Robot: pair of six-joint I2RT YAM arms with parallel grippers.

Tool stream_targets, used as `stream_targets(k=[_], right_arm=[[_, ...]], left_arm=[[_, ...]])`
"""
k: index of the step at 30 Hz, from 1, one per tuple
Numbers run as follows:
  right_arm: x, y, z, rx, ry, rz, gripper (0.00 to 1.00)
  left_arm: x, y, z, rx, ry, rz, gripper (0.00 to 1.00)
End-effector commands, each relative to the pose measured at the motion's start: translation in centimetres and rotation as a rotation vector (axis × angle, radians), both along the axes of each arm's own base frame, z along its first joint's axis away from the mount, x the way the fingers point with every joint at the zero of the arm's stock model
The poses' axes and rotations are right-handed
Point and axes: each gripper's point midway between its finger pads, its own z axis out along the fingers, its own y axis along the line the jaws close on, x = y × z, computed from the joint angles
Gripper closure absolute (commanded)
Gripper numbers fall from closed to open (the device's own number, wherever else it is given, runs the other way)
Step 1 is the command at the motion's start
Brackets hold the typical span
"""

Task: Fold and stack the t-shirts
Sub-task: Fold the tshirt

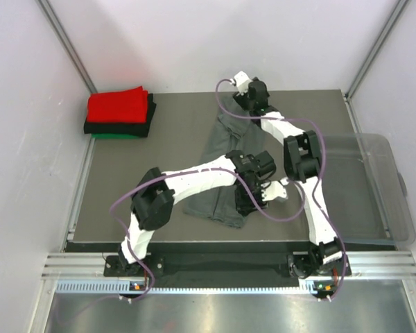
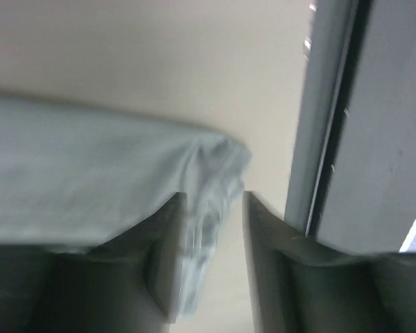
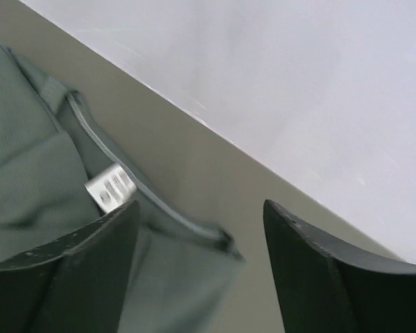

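Observation:
The dark grey t-shirt lies folded lengthwise in the middle of the table, collar at the far end. My left gripper is at its near right corner. In the left wrist view the gripper is open, with a bunched edge of the shirt on the table below the jaws. My right gripper is at the collar end. In the right wrist view it is wide open over the collar and white label of the shirt. Folded red, black and green t-shirts are stacked at the far left.
A clear plastic bin stands at the right edge of the table. White walls and metal posts close in the back and sides. The arms' cables loop above the shirt.

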Motion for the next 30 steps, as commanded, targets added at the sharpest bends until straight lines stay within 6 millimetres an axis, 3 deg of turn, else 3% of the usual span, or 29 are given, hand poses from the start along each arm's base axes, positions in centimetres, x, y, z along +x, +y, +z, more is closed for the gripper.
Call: stream_targets(k=[1,3,4,5,6,7,8,9,10,11,12,13,14,15,17,18,20,21,24,26,30], right_arm=[[-2.6,-3.0,17.9,0.11,-0.3,-0.139,0.27],[-5.5,-4.6,20.3,0.163,-0.269,-0.173,0.29],[-6.7,-4.9,20.6,0.194,-0.239,-0.177,0.31],[-8.0,-4.8,20.6,0.289,-0.195,-0.185,0.32],[-10.8,-4.9,20.3,0.324,-0.092,-0.144,0.31],[-12.5,-4.7,19.8,0.372,-0.025,-0.127,0.31],[-14.4,-4.0,19.0,0.483,0.063,-0.12,0.31],[-18.3,-3.0,17.2,0.542,0.222,-0.023,0.32],[-20.5,-2.2,16.2,0.626,0.314,-0.007,0.32],[-22.9,-2.1,14.7,0.651,0.411,-0.006,0.33],[-26.3,-1.2,13.1,0.69,0.522,0.051,0.34],[-28.3,-0.6,11.9,0.716,0.603,0.081,0.33],[-30.2,-0.1,11.0,0.752,0.678,0.096,0.34],[-33.7,0.3,8.9,0.782,0.784,0.132,0.34],[-37.4,0.8,7.2,0.867,0.897,0.13,0.33],[-41.0,1.1,5.0,0.922,1.021,0.147,0.34],[-44.5,1.6,3.1,1.053,1.171,0.09,0.35],[-46.8,1.3,0.8,1.103,1.212,0.055,0.36],[-50.7,0.9,-2.6,1.241,1.373,-0.162,0.4],[-52.5,0.4,-4.1,1.162,1.417,-0.244,0.41],[-53.6,1.6,-5.2,1.126,1.477,-0.288,0.41]], left_arm=[[1.2,0.3,10.4,-0.172,-0.17,0.057,0.48],[2.6,1.4,11.5,-0.169,-0.266,0.119,0.44],[3.7,1.7,13.1,-0.21,-0.33,0.16,0.44],[5.1,3.1,13.0,-0.2,-0.337,0.218,0.44],[6.1,4.0,13.2,-0.209,-0.324,0.279,0.45],[7.2,4.9,14.5,-0.258,-0.319,0.35,0.44],[10.0,7.8,14.1,-0.257,-0.268,0.517,0.45],[11.2,9.2,14.3,-0.282,-0.221,0.605,0.45],[11.6,10.0,15.1,-0.347,-0.143,0.659,0.46],[13.5,13.2,14.2,-0.354,-0.069,0.815,0.48],[13.9,14.5,13.9,-0.371,-0.031,0.876,0.48],[13.7,15.1,14.5,-0.429,0.01,0.894,0.49],[14.3,17.1,12.9,-0.42,0.044,0.984,0.5],[14.3,17.9,12.4,-0.421,0.047,1.004,0.5],[13.9,19.7,10.5,-0.385,0.118,1.089,0.5],[13.5,20.0,9.9,-0.375,0.159,1.102,0.48],[12.8,20.7,8.4,-0.351,0.277,1.124,0.4],[12.0,20.9,7.8,-0.321,0.334,1.138,0.39],[11.6,21.6,5.7,-0.312,0.399,1.189,0.4],[10.5,22.1,4.1,-0.269,0.435,1.22,0.41],[9.0,23.0,0.9,-0.183,0.46,1.267,0.4]])
